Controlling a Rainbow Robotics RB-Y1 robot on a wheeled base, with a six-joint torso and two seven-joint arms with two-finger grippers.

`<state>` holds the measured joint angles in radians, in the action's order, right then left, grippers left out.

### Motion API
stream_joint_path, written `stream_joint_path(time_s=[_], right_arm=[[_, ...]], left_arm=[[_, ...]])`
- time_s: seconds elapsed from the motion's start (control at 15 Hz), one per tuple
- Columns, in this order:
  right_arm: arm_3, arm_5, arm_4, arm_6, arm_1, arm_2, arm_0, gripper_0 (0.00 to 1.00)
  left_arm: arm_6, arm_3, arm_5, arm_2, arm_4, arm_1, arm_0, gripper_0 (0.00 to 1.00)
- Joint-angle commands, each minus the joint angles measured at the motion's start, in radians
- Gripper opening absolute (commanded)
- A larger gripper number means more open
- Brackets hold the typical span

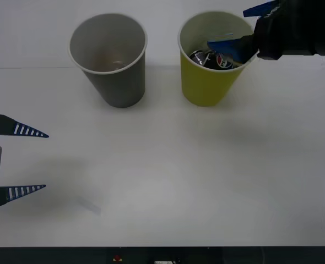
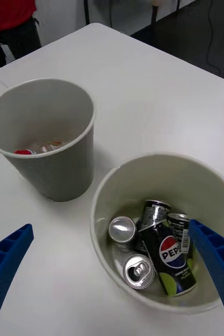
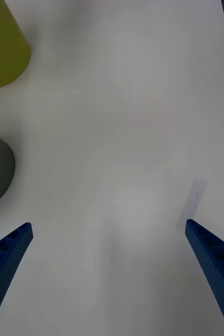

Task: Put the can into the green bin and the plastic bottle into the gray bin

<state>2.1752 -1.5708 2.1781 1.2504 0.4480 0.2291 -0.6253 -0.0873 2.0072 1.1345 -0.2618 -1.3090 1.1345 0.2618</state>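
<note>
1. Nearest the camera, at the lower left of the front view, the left gripper (image 1: 19, 160) waits over the bare white table (image 1: 168, 181) with its blue fingers wide apart and nothing between them.
2. At the upper right of the same view, the right gripper (image 1: 245, 27) hovers over the green bin (image 1: 206, 82). Its fingers are spread apart and hold nothing; one finger reaches over the rim.
3. The can (image 2: 167, 252) lies inside the green bin, leaning among other small cans at the bottom, so I judge this part finished.
4. The gray bin (image 1: 115, 82) stands just beside the green one, at the upper centre-left. Something with a red cap rests at its bottom in the right wrist view, but I cannot say if it is the bottle.
5. To finish this step well, the right gripper should rise straight up before moving sideways, because a finger that catches the rim can tip the light cup.
6. It should keep its fingers apart while leaving.
</note>
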Motion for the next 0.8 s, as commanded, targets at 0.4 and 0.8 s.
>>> stream_joint_path(time_s=[0.4, 0.8], right_arm=[[0.123, 0.0, -0.247, -0.23, 0.029, 0.067, 0.314, 1.0], [0.126, 0.118, -0.357, -0.46, 0.184, 0.067, 0.526, 1.0]], left_arm=[[0.0, 0.0, 0.0, 0.0, 0.0, 0.0, 0.0, 1.0], [0.0, 0.0, 0.0, 0.0, 0.0, 0.0, 0.0, 1.0]])
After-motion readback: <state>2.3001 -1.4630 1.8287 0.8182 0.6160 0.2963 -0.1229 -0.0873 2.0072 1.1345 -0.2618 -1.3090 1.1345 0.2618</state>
